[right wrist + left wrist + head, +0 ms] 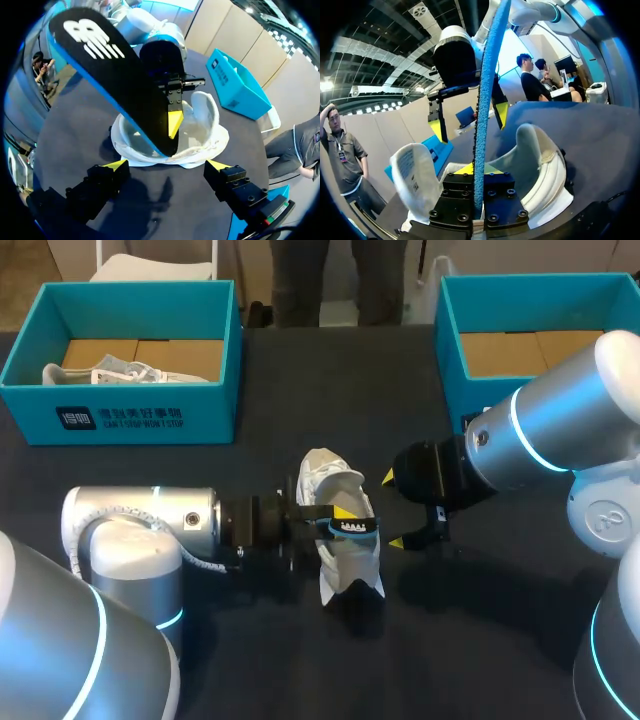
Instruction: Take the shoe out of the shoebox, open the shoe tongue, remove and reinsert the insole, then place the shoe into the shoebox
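Left gripper [338, 522] clenched on the insole [352, 528], whose lower end sits in the shoe [328, 476], mid-table. Right gripper [392, 510] released, just beside the shoe. Insole step in hand; pulling or refitting, unclear. Next probably needs the shoe steadied. Left box [120, 410] and right box [520, 300] well apart, with bare table [330, 390] between.

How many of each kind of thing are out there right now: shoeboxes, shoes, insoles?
Shoeboxes: 2
Shoes: 2, one standing out between the arms, one lying in the left box
Insole: 1
Total: 5
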`<state>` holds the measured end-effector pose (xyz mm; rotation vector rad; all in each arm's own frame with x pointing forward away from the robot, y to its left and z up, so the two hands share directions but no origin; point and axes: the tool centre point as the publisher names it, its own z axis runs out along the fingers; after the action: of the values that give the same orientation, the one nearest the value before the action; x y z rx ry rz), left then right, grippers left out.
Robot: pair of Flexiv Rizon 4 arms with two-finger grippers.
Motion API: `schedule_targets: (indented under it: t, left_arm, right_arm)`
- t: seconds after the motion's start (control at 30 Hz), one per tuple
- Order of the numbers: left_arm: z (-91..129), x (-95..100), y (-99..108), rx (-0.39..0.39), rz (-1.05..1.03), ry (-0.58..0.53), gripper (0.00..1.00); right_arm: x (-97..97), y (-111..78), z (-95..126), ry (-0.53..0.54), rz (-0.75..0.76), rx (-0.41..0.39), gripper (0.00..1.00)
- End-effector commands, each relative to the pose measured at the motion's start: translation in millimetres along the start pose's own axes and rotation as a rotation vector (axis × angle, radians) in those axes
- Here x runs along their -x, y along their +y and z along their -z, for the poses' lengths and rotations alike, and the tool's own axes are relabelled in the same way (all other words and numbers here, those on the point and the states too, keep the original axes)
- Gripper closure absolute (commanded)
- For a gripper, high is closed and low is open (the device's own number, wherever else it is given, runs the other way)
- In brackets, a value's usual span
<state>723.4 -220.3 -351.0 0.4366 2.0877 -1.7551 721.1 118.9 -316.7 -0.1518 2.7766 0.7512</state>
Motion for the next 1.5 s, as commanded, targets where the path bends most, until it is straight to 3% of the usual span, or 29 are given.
schedule_targets:
  t: [0.03, 0.13, 0.2, 0.27, 0.6, 0.87, 0.93, 0.97, 1.0, 1.03, 1.5]
  left_arm:
    - [-10, -0.2, 8, 0.016, 0.006, -0.001, 1.00]
    - [-10, -0.8, 8, 0.022, 0.004, 0.001, 1.00]
    - [-8, -0.6, 3, 0.018, 0.002, 0.004, 0.71]
    - [-6, 0.1, -3, 0.004, -0.003, 0.004, 0.62]
    - [0, 1.4, -23, -0.014, -0.004, 0.014, 0.65]
    - [9, 0.0, -33, 0.042, -0.003, 0.017, 0.68]
    - [10, -1.2, -34, 0.057, -0.009, 0.017, 0.72]
    - [10, -1.6, -34, 0.075, -0.013, 0.015, 0.78]
    - [10, -2.0, -34, 0.075, -0.009, 0.019, 0.94]
    - [10, -2.9, -34, 0.078, -0.013, 0.019, 1.00]
    - [-1, -8.7, -8, 0.109, -0.022, 0.031, 1.00]
  right_arm:
    - [-0.5, 0.6, -2, -0.003, 0.000, -0.001, 0.00]
    - [-0.5, 0.6, -2, -0.003, 0.000, -0.001, 0.00]
    - [-0.5, 0.6, -2, -0.003, 0.000, -0.001, 0.00]
    - [-0.5, 0.6, -2, -0.003, 0.000, -0.001, 0.00]
    - [-0.5, 0.6, -2, -0.003, 0.000, -0.001, 0.00]
    - [-0.5, 0.6, -2, -0.003, 0.000, -0.001, 0.00]
    - [-0.5, 0.6, -2, -0.003, 0.000, -0.001, 0.00]
    - [-0.5, 0.6, -2, -0.003, 0.000, -0.001, 0.00]
    - [-0.5, 0.6, -2, -0.003, 0.000, -0.001, 0.00]
    - [-0.5, 0.6, -2, -0.003, 0.000, -0.001, 0.00]
    - [-0.5, 0.6, -2, -0.003, 0.000, -0.001, 0.00]
